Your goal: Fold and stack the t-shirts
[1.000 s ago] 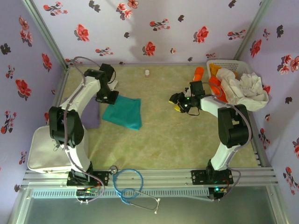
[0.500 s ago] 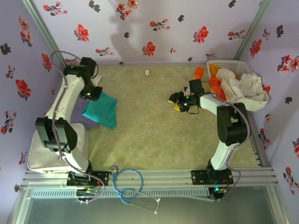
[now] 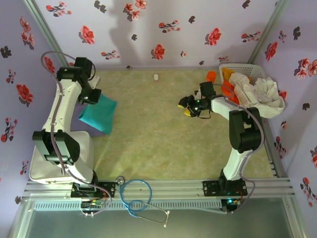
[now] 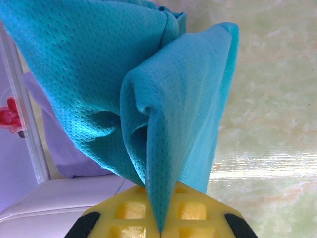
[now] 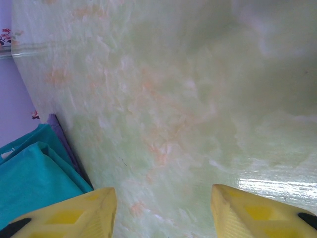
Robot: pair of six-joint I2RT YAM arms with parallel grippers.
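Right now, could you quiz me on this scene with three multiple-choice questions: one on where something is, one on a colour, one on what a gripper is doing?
1. Where does the white lattice basket stand?
A) far right corner of the table
B) near left corner
C) centre

2. What colour is the t-shirt in the left gripper?
A) orange
B) teal
C) white

3. How is the right gripper?
A) shut on a shirt
B) shut on a cup
C) open, holding nothing

Answers:
1 A: the top view shows it against the far right walls.
2 B: the left wrist view shows teal cloth pinched in it.
3 C: its yellow fingers stand apart over bare tabletop.
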